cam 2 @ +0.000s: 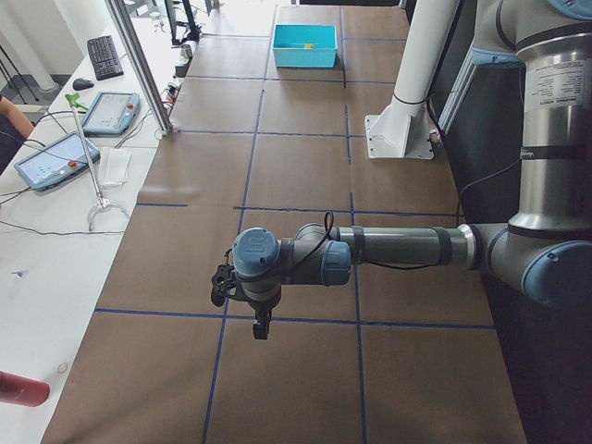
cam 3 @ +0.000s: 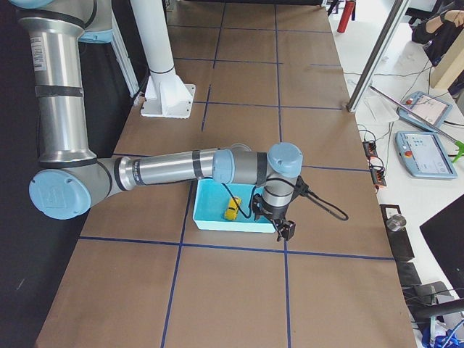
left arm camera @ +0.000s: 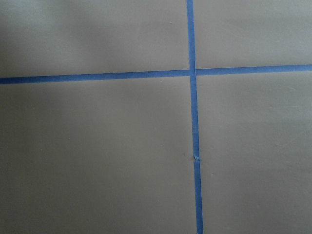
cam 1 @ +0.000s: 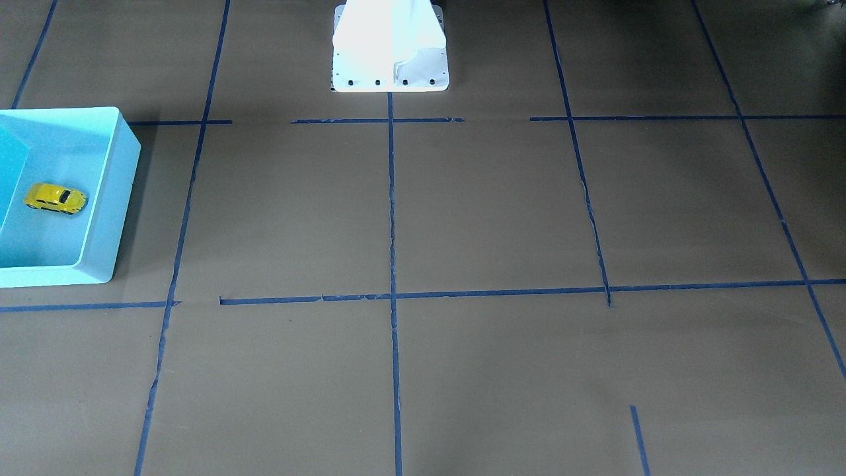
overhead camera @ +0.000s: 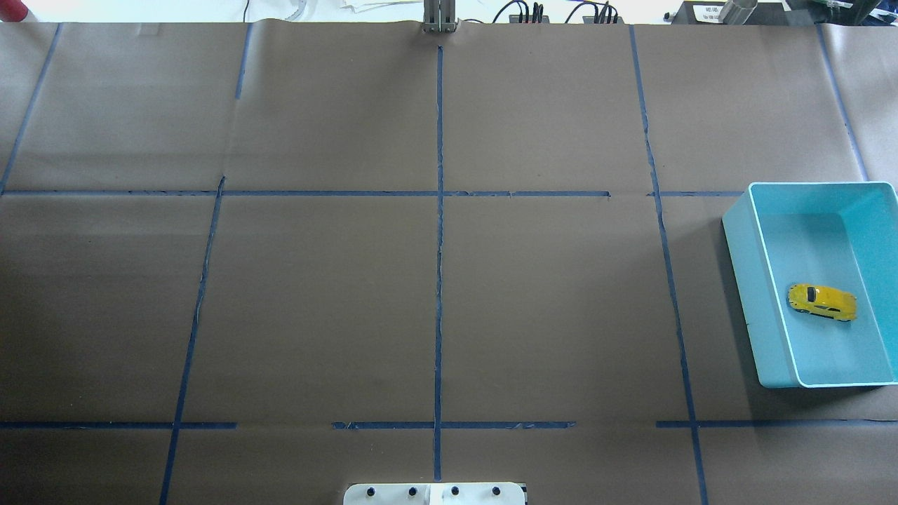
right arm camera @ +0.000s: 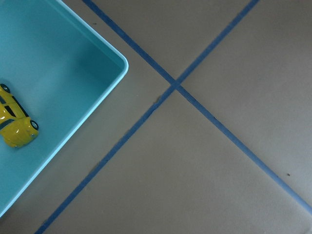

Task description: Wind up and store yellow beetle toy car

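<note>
Bright, even daylight with soft shadows and sharp focus, though the white pedestal glares overexposed.

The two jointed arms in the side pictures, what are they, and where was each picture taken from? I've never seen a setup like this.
They are two robot arms, the left arm and the right arm, at a table covered in brown paper marked with blue tape. Two pictures look down on the table, one from behind the robot, one facing it. Two look along it from its ends. Two come from cameras on the wrists. A turquoise bin holds the yellow beetle toy car. The right gripper hangs near a corner of the bin; the left gripper hangs over bare paper. Neither visibly holds anything; the right one is open; whether the left one is open or shut, I cannot tell.
</note>
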Motion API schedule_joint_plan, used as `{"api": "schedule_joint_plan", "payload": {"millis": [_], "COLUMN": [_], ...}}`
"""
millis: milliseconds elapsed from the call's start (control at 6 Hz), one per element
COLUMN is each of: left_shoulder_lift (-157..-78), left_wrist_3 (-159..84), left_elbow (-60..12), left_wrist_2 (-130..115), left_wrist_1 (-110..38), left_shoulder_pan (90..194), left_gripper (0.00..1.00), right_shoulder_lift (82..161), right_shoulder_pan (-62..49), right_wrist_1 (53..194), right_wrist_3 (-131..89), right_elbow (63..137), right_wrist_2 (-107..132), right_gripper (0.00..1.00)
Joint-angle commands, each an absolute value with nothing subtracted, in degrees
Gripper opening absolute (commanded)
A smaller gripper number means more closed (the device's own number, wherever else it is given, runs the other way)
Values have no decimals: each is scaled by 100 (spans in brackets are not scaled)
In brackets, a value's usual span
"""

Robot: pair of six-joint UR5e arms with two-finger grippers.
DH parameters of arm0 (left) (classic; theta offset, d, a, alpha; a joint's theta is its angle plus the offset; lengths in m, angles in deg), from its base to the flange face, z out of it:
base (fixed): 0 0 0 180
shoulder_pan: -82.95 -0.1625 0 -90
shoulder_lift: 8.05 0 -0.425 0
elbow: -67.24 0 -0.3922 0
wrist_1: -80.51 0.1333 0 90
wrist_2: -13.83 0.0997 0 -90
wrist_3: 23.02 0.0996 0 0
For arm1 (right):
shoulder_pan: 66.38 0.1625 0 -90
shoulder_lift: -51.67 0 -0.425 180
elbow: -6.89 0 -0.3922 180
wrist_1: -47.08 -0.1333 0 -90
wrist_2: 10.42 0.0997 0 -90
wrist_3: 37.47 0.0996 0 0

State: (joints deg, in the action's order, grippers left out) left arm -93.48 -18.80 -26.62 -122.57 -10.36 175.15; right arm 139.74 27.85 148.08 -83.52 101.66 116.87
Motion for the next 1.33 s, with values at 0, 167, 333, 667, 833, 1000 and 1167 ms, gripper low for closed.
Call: {"api": "schedule_joint_plan", "payload": {"millis": [0, 167, 333, 667, 833, 1000, 1167], "left_shoulder_lift": [-9348, -9348, -9348, -9348, -9348, -9348, -9348], "left_wrist_3": [-1880, -1880, -1880, -1880, -1880, -1880, -1880], "left_elbow": [-2671, -2671, -2671, -2671, -2671, -2671, -2663], "left_wrist_2": [-12266, -12258, -12266, -12266, -12266, -12266, -12266], "left_wrist_1": [-1037, -1037, -1037, -1037, -1037, -1037, -1037], "left_shoulder_pan": [17515, 17515, 17515, 17515, 17515, 17515, 17515], "left_gripper": [100, 100, 100, 100, 100, 100, 100], "right_shoulder_lift": [14400, 14726, 14721, 14729, 14738, 14738, 14764], "right_shoulder_pan": [3335, 3363, 3364, 3355, 3303, 3041, 2943], "right_wrist_1": [14815, 14815, 14772, 14701, 14709, 14562, 14421], "right_wrist_3": [-7611, -6622, -5446, -4390, -4397, -4450, -4459], "right_elbow": [9960, 10309, 10487, 10743, 10700, 10708, 10708], "right_wrist_2": [11780, 11937, 12183, 12168, 12168, 12168, 12185], "right_gripper": [100, 100, 100, 100, 100, 100, 100]}}
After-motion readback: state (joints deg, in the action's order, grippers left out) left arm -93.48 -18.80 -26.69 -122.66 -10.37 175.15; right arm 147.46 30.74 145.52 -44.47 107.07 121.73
